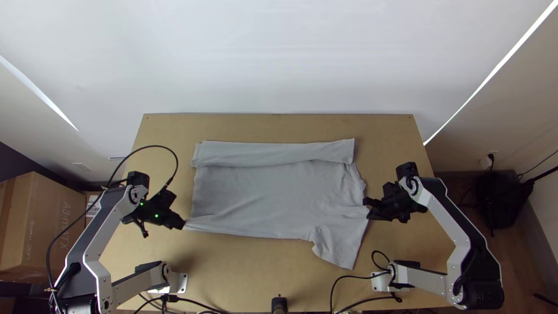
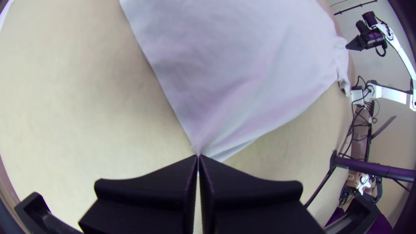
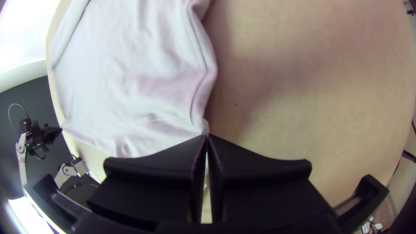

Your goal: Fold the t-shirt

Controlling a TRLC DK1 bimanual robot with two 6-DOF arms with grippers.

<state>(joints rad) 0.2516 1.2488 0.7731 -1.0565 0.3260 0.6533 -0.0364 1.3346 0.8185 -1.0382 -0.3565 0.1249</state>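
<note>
The light grey t-shirt (image 1: 261,192) lies spread across the table, its far side folded over in a long strip and one sleeve sticking out at the near right. At its near left corner is my left gripper (image 1: 183,225); in the left wrist view that gripper (image 2: 198,157) is shut on the shirt's corner (image 2: 234,78), with creases running from the fingertips. My right gripper (image 1: 367,209) is at the shirt's right edge above the sleeve. The right wrist view has this gripper (image 3: 206,137) shut on the edge of the t-shirt (image 3: 143,95), near a seam.
Bare wooden table (image 1: 256,256) surrounds the shirt, with its far edge just beyond the folded strip. Cables (image 1: 343,279) lie along the near edge by the arm bases. A cardboard box (image 1: 46,227) stands off the table at the left, and a dark bag (image 1: 497,197) at the right.
</note>
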